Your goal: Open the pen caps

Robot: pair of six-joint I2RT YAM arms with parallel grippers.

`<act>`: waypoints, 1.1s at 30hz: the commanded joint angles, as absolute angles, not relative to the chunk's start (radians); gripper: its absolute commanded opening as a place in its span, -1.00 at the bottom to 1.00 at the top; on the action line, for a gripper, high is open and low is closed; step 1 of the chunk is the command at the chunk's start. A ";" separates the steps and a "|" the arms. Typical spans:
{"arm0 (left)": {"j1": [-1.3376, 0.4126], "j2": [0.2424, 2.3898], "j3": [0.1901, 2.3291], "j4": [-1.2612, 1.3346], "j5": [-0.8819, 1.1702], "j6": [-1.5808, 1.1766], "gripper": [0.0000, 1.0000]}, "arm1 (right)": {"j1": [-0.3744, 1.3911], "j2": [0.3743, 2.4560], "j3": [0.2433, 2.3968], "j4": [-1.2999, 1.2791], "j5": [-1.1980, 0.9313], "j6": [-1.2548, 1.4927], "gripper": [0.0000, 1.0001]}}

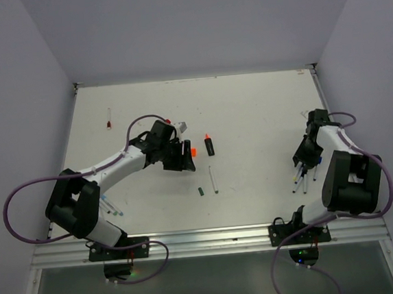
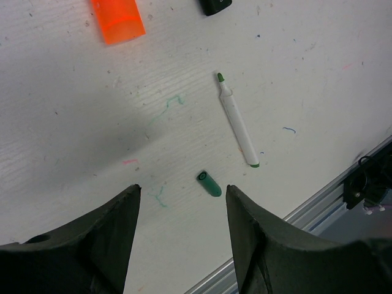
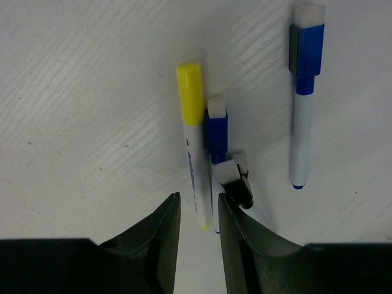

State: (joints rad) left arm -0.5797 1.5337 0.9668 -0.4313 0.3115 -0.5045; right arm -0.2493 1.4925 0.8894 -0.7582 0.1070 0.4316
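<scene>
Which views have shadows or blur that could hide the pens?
Left wrist: broad soft shadow left of centre, green cap and green pen sharp. Right wrist: even light, yellow-capped pen crisp. Top external: evenly lit, no glare, small detail lost.

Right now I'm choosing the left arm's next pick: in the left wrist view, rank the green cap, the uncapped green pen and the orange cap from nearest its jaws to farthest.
1. Green cap, just ahead of the left gripper, slightly right.
2. Green pen, beyond the cap, to the right.
3. Orange cap, far top left.
</scene>
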 commanded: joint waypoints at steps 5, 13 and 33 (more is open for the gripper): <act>-0.572 1.534 0.989 -0.411 0.330 -0.502 0.22 | -0.253 1.522 0.858 -0.686 0.071 0.400 -0.34; -0.572 1.534 0.976 -0.408 0.330 -0.508 0.22 | -0.253 1.577 0.864 -0.670 0.065 0.405 -0.49; -0.526 1.630 1.229 -0.459 0.536 -0.578 0.10 | 0.081 1.494 1.140 -0.805 -0.145 0.385 -1.00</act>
